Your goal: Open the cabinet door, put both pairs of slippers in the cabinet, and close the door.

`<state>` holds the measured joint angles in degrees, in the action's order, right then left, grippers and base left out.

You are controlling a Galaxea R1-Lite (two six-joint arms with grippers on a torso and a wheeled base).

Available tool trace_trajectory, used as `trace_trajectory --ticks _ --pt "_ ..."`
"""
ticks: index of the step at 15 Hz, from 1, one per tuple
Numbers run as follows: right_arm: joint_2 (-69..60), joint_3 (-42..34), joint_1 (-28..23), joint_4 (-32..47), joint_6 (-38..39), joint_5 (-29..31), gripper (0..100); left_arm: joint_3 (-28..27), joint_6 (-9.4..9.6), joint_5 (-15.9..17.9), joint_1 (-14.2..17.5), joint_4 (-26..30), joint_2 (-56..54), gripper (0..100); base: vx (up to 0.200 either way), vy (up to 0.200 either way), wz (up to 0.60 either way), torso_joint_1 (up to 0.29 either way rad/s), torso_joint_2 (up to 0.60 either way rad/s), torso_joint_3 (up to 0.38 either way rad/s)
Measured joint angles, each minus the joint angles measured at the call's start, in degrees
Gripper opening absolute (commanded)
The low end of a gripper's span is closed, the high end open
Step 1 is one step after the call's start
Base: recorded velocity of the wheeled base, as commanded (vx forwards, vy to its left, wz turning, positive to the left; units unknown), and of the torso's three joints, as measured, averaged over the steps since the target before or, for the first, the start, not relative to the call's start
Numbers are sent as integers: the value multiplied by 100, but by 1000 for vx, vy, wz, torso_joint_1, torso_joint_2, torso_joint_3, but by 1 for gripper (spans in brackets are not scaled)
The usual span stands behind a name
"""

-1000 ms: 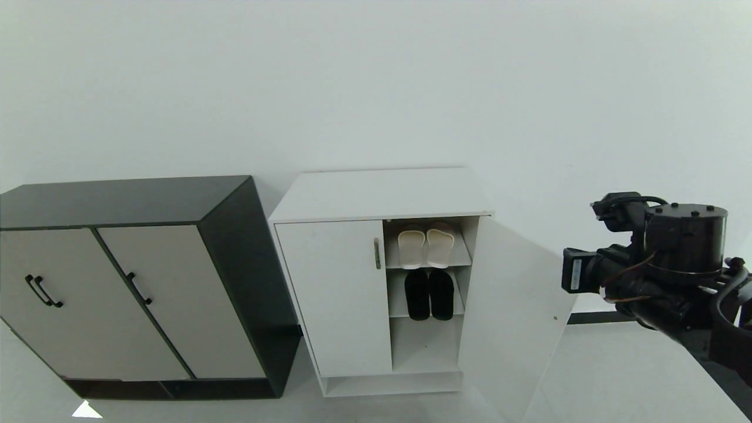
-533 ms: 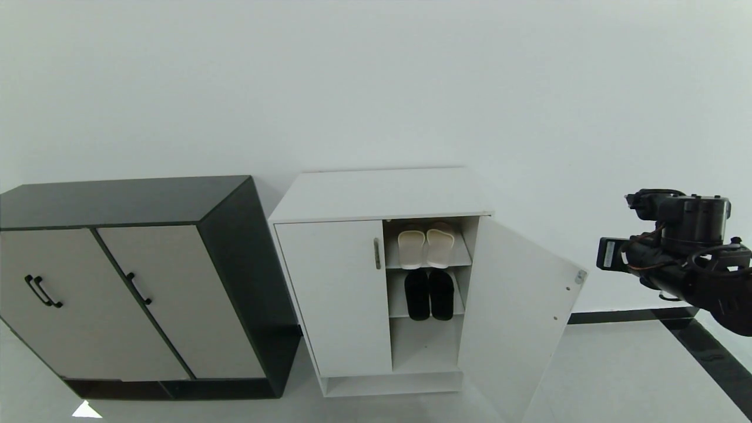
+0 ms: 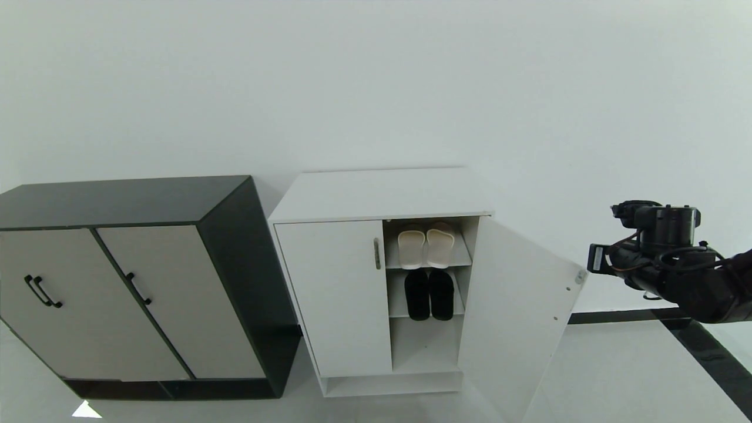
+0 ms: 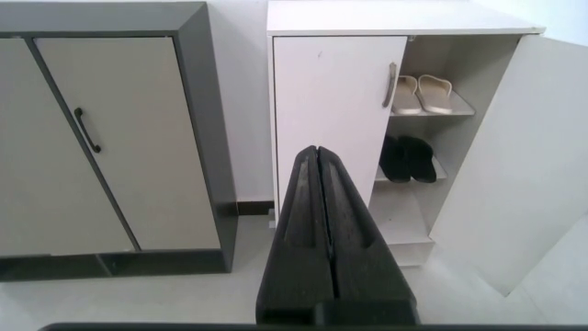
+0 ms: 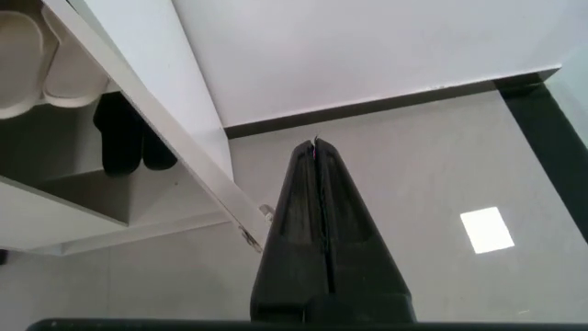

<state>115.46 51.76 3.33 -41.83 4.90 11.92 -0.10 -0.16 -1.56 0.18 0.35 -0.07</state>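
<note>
The white cabinet [image 3: 376, 194] stands against the wall with its right door [image 3: 517, 317] swung wide open and its left door [image 3: 335, 294] closed. White slippers [image 3: 426, 247] lie on the top shelf, black slippers [image 3: 429, 294] on the shelf below. My right gripper [image 3: 594, 259] hovers just right of the open door's free edge, apart from it. From its wrist camera the right gripper [image 5: 316, 145] is shut and empty, beside the door edge [image 5: 175, 138]. My left gripper [image 4: 318, 152] is shut, empty, and held back in front of the cabinet.
A black cabinet with three grey doors [image 3: 117, 282] stands left of the white one. A black strip [image 3: 693, 346] runs along the floor at the right. Bare grey floor [image 3: 617, 376] lies in front of and right of the open door.
My right arm drew away from the camera and to the right, then came back left toward the door's free edge. The door and the slippers have stayed where they were.
</note>
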Motion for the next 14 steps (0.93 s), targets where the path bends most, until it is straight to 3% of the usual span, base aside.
trace_trajectory --ticks 9,14 --pt "461 -15 133 -245 -12 22 0 0 0 1 0 -2 0 0 0 0 0 0 0 0" --pt "411 -378 664 -260 16 20 0 0 2 1 -5 0 0 0 0 0 0 0 0 0"
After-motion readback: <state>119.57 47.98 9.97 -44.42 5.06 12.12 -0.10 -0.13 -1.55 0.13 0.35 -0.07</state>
